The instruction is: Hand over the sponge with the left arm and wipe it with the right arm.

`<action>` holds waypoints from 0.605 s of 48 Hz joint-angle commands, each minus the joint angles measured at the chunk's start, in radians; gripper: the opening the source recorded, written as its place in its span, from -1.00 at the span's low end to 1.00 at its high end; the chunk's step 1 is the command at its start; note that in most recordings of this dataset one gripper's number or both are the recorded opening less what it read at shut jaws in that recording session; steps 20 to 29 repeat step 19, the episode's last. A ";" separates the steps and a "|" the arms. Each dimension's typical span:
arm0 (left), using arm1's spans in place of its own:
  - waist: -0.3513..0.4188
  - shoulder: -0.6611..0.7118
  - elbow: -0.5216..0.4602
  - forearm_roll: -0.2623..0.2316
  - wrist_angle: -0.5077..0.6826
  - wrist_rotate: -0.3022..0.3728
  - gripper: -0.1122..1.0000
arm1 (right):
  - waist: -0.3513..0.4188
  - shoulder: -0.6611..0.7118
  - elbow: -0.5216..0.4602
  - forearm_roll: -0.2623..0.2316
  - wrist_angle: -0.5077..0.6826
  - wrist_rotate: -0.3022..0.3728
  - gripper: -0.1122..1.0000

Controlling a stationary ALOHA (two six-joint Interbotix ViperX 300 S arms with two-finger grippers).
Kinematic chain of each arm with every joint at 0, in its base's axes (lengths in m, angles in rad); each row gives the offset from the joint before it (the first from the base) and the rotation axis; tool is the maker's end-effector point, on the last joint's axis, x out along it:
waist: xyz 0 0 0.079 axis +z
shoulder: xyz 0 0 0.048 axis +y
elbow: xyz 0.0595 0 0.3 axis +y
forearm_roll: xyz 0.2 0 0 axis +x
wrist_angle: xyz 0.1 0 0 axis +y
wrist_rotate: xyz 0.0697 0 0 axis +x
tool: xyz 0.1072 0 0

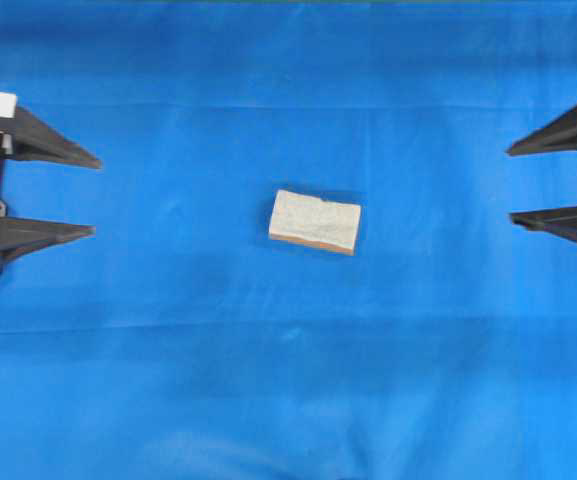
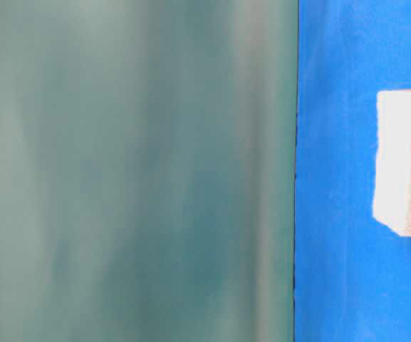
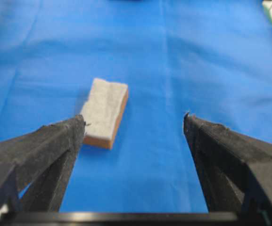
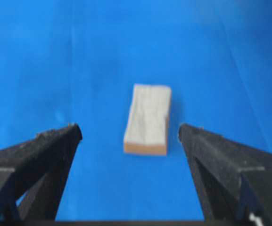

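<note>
The sponge (image 1: 315, 222) is seen lying flat on the blue cloth (image 1: 268, 400) near the middle of the overhead view, grey-white face up, orange layer beneath, untouched.

Risks, as judged: a low pad may be pushed along the cloth rather than gripped if the fingers come down unevenly; cloth may be pinched with it (wrinkles are visible); a narrow hold would leave little free for the handover.

The left gripper (image 1: 96, 195) is held at 9 o'clock from the sponge, well apart, jaws spread wide. The right gripper (image 1: 509, 185) is held at 3 o'clock, likewise spread and empty.
</note>
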 commanded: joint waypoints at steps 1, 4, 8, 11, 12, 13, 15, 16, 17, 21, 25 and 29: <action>-0.003 -0.084 0.031 0.000 0.003 0.000 0.68 | 0.000 -0.049 0.021 -0.002 0.003 0.000 0.57; -0.003 -0.137 0.063 0.000 0.005 0.000 0.68 | 0.002 -0.075 0.048 -0.002 0.012 0.000 0.57; -0.003 -0.190 0.104 0.002 0.020 0.002 0.68 | 0.000 -0.097 0.078 0.000 0.017 0.002 0.57; -0.003 -0.221 0.129 0.002 0.035 0.002 0.68 | -0.005 -0.106 0.106 0.002 0.015 0.005 0.57; -0.003 -0.227 0.135 0.002 0.041 0.002 0.68 | -0.006 -0.106 0.112 0.002 0.015 0.006 0.57; -0.003 -0.233 0.140 0.002 0.048 0.002 0.68 | -0.009 -0.104 0.118 0.003 0.012 0.008 0.57; -0.003 -0.241 0.149 0.002 0.057 0.002 0.68 | -0.014 -0.106 0.126 0.005 0.006 0.009 0.57; -0.003 -0.244 0.153 0.002 0.061 0.002 0.68 | -0.017 -0.104 0.129 0.005 0.002 0.009 0.57; -0.003 -0.245 0.156 0.002 0.064 0.000 0.68 | -0.018 -0.106 0.133 0.006 -0.005 0.009 0.57; -0.003 -0.245 0.158 0.002 0.067 0.000 0.68 | -0.021 -0.104 0.138 0.009 -0.012 0.011 0.57; -0.003 -0.245 0.158 0.002 0.067 0.000 0.68 | -0.021 -0.104 0.138 0.009 -0.012 0.011 0.57; -0.003 -0.245 0.158 0.002 0.067 0.000 0.68 | -0.021 -0.104 0.138 0.009 -0.012 0.011 0.57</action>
